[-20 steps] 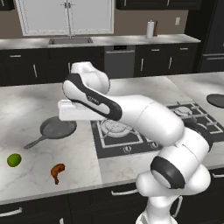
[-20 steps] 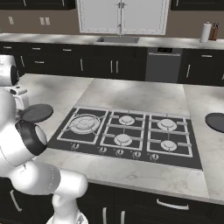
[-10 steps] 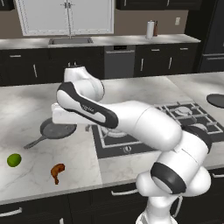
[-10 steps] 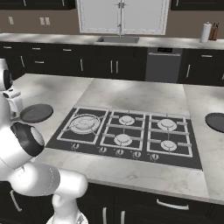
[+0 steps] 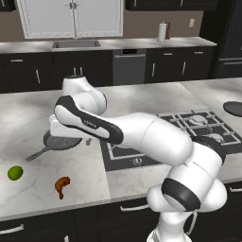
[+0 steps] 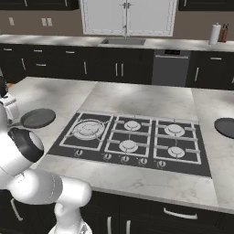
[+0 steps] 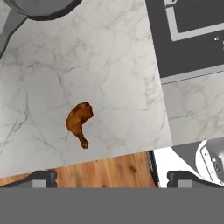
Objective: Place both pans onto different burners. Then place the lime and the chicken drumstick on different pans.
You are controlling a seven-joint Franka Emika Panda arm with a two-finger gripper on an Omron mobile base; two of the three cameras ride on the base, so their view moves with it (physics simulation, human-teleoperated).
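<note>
The mid-grey pan [image 5: 62, 141] lies on the marble counter left of the cooktop, its thin handle [image 5: 35, 154] pointing toward the front left; it also shows in the right base view [image 6: 38, 118]. The darker pan [image 6: 225, 127] rests on the counter right of the cooktop. Near the front edge lie the lime [image 5: 15, 173] and the chicken drumstick [image 5: 61, 185]. My gripper [image 7: 112, 178] is open and holds nothing. It hangs above the counter, with the drumstick [image 7: 79, 119] below it and the grey pan's rim [image 7: 41, 8] at the top. The burners [image 6: 88, 129] are bare.
The black cooktop [image 6: 130, 157] fills the middle of the island, and its left edge [image 7: 188, 43] lies close to the hand. The counter's front edge with wood floor [image 7: 100, 168] beyond is just past the drumstick. A sink [image 5: 75, 44] sits on the back counter.
The arm has swung left and a little lower, carrying the hand from near the cooktop's edge to over the counter by the drumstick. The jaws stayed open. Pans, lime and drumstick have not moved.
</note>
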